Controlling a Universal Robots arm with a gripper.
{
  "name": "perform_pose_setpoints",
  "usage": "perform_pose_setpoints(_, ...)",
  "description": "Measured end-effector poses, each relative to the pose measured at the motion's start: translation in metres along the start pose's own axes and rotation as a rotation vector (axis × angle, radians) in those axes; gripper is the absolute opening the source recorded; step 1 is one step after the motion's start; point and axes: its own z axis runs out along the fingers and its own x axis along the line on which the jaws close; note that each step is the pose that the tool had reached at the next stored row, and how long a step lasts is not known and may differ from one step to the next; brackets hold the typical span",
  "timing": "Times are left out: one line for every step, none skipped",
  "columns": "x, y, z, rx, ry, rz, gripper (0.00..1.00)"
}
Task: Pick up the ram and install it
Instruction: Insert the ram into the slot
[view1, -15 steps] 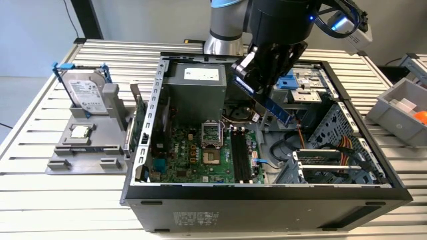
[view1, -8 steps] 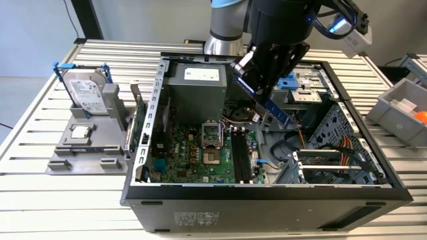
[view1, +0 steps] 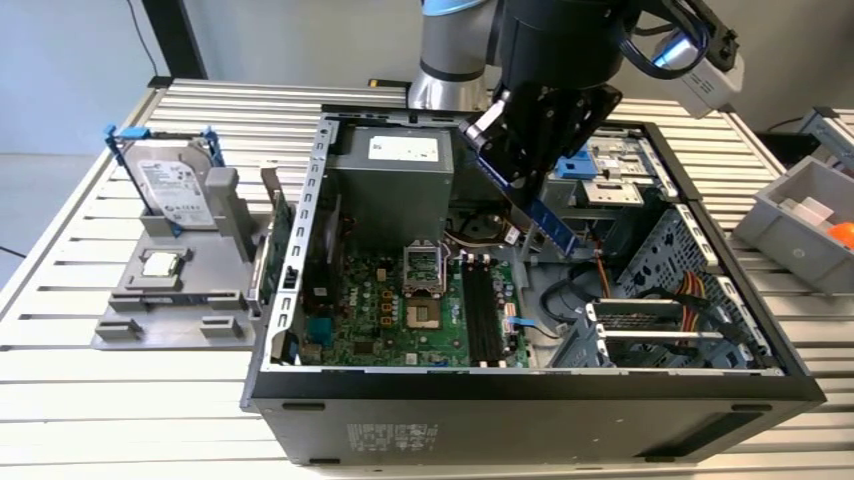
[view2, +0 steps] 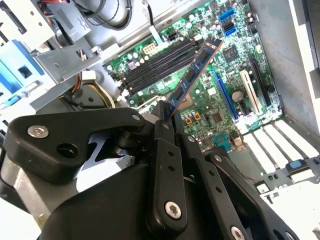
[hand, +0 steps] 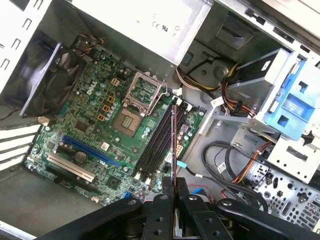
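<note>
My gripper (view1: 514, 150) is shut on the ram (view1: 541, 215), a thin blue stick that slants down into the open computer case (view1: 534, 385). It hangs above the motherboard (view1: 387, 310), near the black memory slots (view1: 483, 315) and apart from them. In the second wrist view the ram (view2: 192, 80) sticks out from between the fingers (view2: 162, 117) over the slots (view2: 160, 62). In the first wrist view the ram (hand: 173, 145) shows edge-on, running roughly along the slots (hand: 155, 145), just beside them.
A hard drive in a blue frame (view1: 174, 185) and a processor chip (view1: 160, 263) sit on a grey fixture at the exterior view's left. A green expansion card (view1: 278, 250) stands by the case wall. The power supply (view1: 394, 175), cables (view1: 587, 295) and a grey bin (view1: 807, 215) are nearby.
</note>
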Motion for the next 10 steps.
perform_pose_setpoints(0.0000,0.0000,-0.0001,0.0001,0.0001,0.000,0.00)
perform_pose_setpoints(0.0000,0.0000,0.0000,0.0001,0.0001,0.000,0.00)
perform_pose_setpoints(0.0000,0.0000,0.0000,0.0000,0.0000,0.000,0.00)
perform_pose_setpoints(0.0000,0.0000,0.0000,0.0001,0.0000,0.000,0.00)
perform_pose_setpoints(0.0000,0.0000,0.0000,0.0001,0.0000,0.001,0.00)
perform_pose_setpoints(0.0000,0.0000,0.0000,0.0004,0.0001,0.004,0.00)
perform_pose_setpoints(0.0000,0.0000,0.0001,0.0008,-0.0001,0.010,0.00)
perform_pose_setpoints(0.0000,0.0000,0.0001,0.0012,-0.0001,0.017,0.00)
perform_pose_setpoints(0.0000,0.0000,0.0001,0.0020,0.0000,0.027,0.00)
perform_pose_setpoints(0.0000,0.0000,0.0001,0.0030,0.0001,0.038,0.00)
